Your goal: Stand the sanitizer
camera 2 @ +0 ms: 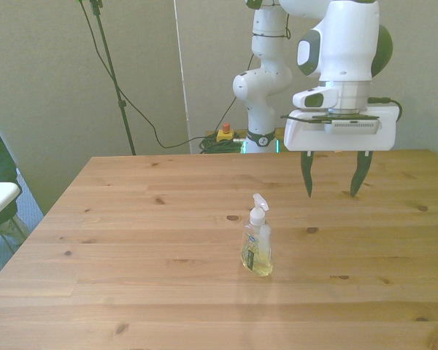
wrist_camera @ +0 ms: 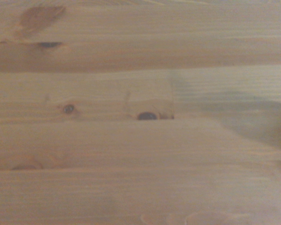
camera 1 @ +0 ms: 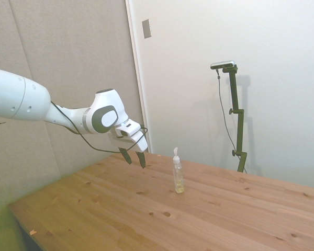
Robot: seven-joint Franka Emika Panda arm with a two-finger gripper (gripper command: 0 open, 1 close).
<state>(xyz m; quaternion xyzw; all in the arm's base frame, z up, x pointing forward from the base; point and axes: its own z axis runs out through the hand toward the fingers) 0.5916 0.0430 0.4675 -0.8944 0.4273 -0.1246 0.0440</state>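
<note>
Standing: the sanitizer (camera 2: 257,246) (light, slippery, tippy, we are judging)
Hold: its mid-body
Gripper (camera 2: 334,176): fingers spread, empty

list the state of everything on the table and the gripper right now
sanitizer: upright on the table, pump top up, some yellowish liquid at the bottom, not held
gripper: open, empty, above the table, off to the front view's right of the sanitizer and apart from it
table: wooden, bears only the sanitizer
</note>
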